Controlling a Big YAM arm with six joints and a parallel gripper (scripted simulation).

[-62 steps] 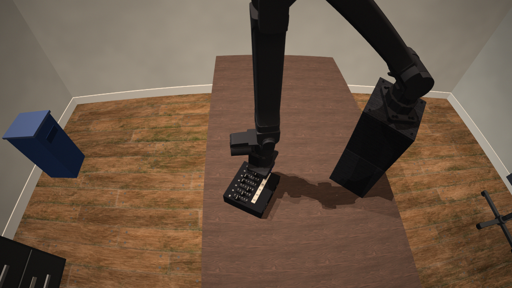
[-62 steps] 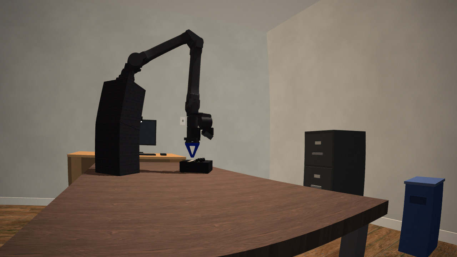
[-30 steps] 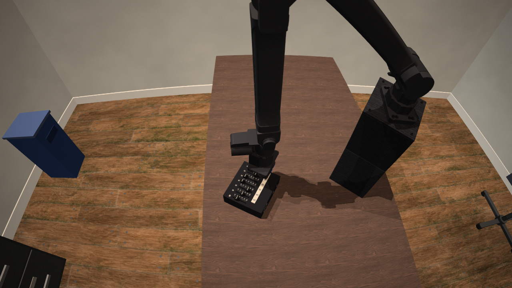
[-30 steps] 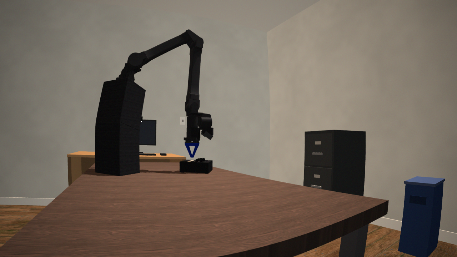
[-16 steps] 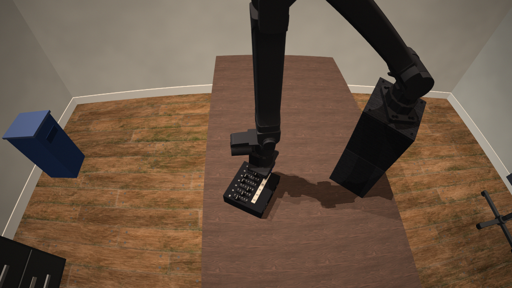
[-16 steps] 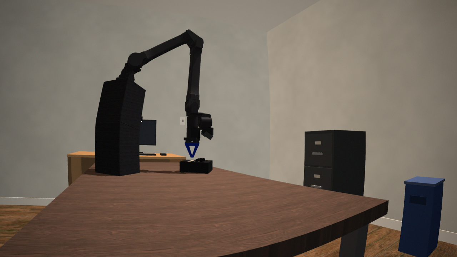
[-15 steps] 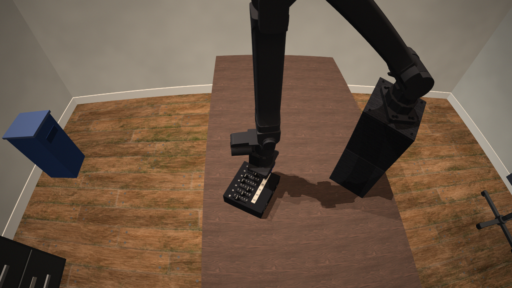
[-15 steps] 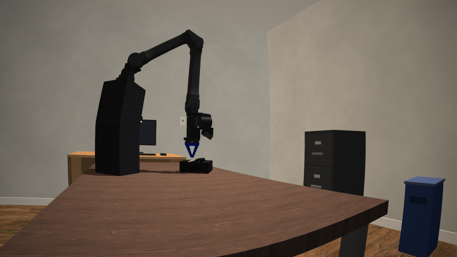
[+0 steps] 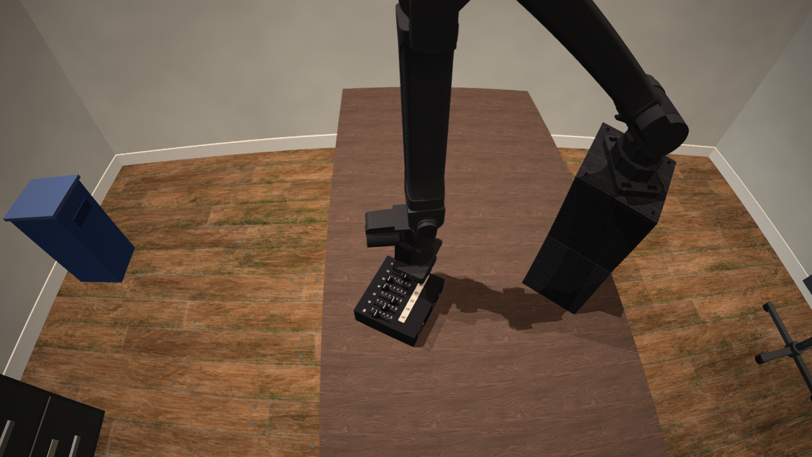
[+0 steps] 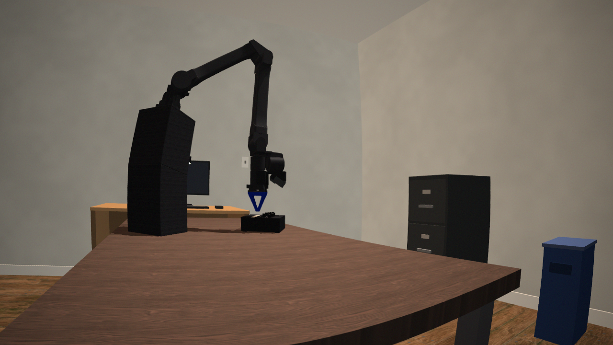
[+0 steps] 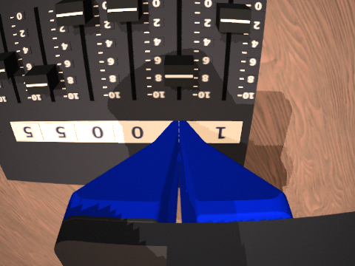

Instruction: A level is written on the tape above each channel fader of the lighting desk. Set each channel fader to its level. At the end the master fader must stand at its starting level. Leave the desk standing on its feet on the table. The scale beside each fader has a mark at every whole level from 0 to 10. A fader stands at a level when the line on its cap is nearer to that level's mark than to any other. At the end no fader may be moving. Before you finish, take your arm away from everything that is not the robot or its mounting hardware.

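The black lighting desk [image 9: 427, 315] [image 10: 262, 224] [image 11: 55, 162] stands on the table [image 9: 482, 386] [image 10: 257, 274]. In the wrist view its tape [image 11: 79, 132] reads, right to left, 1, a hidden level, 0, 0, 5, 5. The matching caps stand about: first cap [image 11: 234, 18] between 1 and 2, second cap [image 11: 179, 70] at 8, third cap [image 11: 123, 10] near 1, fourth cap [image 11: 71, 14] near 1, fifth cap [image 11: 38, 79] between 8 and 9, sixth cap [image 11: 7, 66] past 6. My gripper [image 10: 257, 210] [image 11: 179, 132] is shut and empty, just above the tape, covering the second level.
One more fader [image 9: 375, 312] shows at the desk's near end in the top view, outside the wrist view. The arm's black pedestal [image 9: 584, 244] [image 10: 158, 180] stands beside the desk. A blue bin [image 9: 73, 227] [image 10: 563, 291] and a filing cabinet [image 10: 467, 214] stand off the table.
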